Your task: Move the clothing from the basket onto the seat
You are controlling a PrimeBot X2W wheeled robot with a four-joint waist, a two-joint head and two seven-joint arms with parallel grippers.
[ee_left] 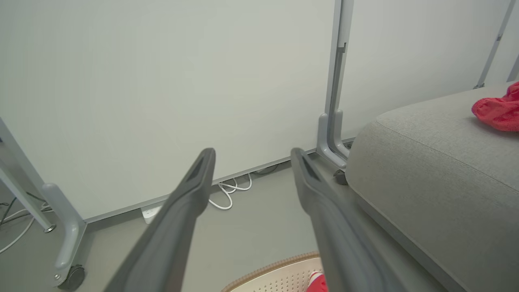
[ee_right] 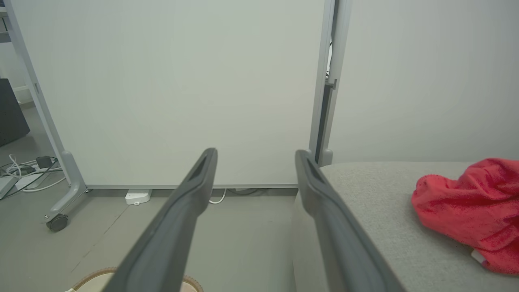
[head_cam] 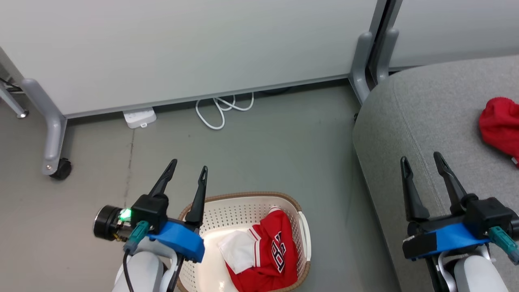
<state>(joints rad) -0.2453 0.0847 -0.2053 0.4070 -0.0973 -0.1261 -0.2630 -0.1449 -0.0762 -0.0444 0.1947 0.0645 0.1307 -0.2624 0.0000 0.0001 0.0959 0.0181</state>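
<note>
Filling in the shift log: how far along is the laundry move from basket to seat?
Done: one red garment lies on the grey seat. In hand: nothing; the left gripper and the right gripper are both open and empty. Left: the red jersey lies in the basket, not yet picked up.

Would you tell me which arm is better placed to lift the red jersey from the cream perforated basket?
Probably left: the left gripper hangs open beside the basket, near the jersey; the right gripper is over the grey fabric seat.
</note>
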